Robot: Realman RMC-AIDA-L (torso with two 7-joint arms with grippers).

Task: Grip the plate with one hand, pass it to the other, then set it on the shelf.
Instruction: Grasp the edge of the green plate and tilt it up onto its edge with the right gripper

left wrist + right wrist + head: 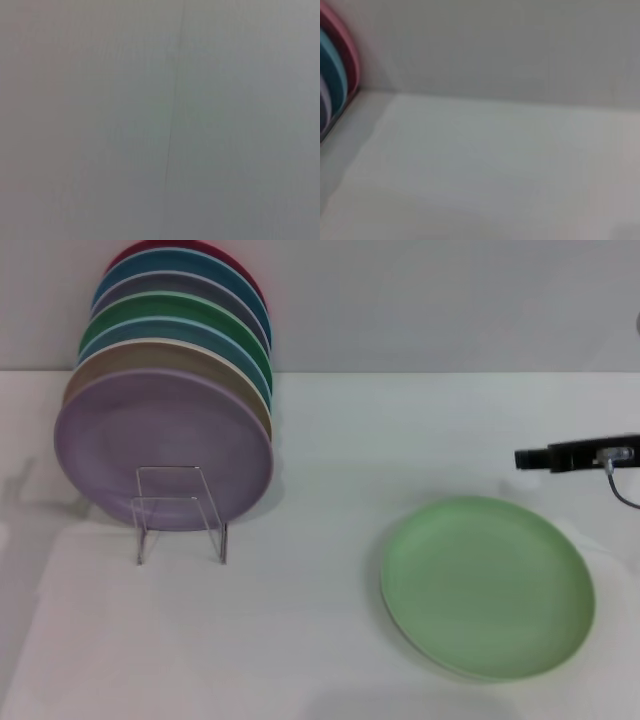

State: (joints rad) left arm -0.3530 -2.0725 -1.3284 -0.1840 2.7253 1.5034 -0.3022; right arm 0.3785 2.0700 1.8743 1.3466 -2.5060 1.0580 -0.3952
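Over on the left a row of plates (pixel 175 370) stands on edge, leaning back toward the wall, with a lilac plate (pixel 163 450) at the front, tan, teal, emerald, grey-blue, blue and red rims showing behind it. Just in front of the lilac one stands the shelf (pixel 180 515), a small stand of thin metal wires with a rectangular loop, much narrower than any plate. The left gripper is nowhere to be seen; its wrist camera shows only a blank grey surface. Moving right across the white table (pixel 300 640), the pale mint-green plate (pixel 487 585) lies flat, well apart from the shelf and untouched. Beyond its far right edge the right gripper (pixel 530 457) is down at the table top as a dark bar pointing left, clear of the plate; I cannot tell whether its fingers are apart or together. The plate looks stiff, light, smooth and matte, probably a bit slippery and liable to chip if dropped, so I would pinch it at the raised rim nearest the right gripper. I can read no brand, label or writing anywhere.
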